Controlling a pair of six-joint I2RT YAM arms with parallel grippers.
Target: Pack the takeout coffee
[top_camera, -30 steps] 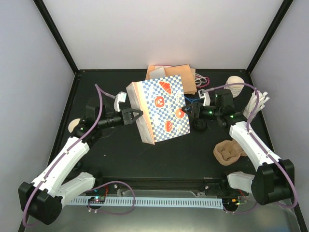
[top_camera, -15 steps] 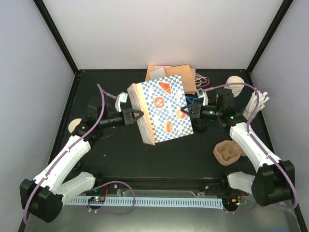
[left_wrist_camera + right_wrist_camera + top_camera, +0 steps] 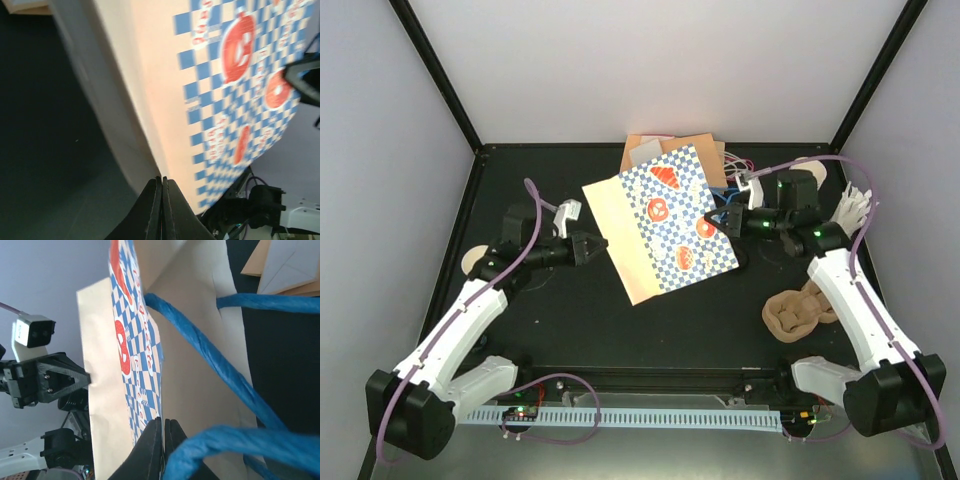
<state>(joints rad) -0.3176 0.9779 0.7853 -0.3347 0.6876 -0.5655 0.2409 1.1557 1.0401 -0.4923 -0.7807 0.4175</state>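
We see the paper bag (image 3: pixel 670 225) held up off the black table (image 3: pixel 620 330) between the two arms, its broad checked face tilted up toward the overhead camera. The left gripper (image 3: pixel 597 247) has its jaws pressed flat together on the bag's plain tan left edge. The left wrist view shows the dark fingertips (image 3: pixel 161 182) meeting right at the crease. The right gripper (image 3: pixel 713 217) is pinched onto the rim at the bag's mouth, with its tips (image 3: pixel 163 425) closed on the paper just beside the handles (image 3: pixel 200 345), which are of twisted blue cord. The bag is smooth, stiff paper with sharp folds, printed in blue squares and orange rounds. Bare table lies open in front of it, while behind it flat brown sheets (image 3: pixel 670 145) crowd the far edge. A lumpy brown pulp carrier (image 3: pixel 792 313) sits near the right forearm. What looks like the coffee cup (image 3: pixel 473 262), a pale cream round, peeks from behind the left arm near the table's left edge, well apart from the bag.
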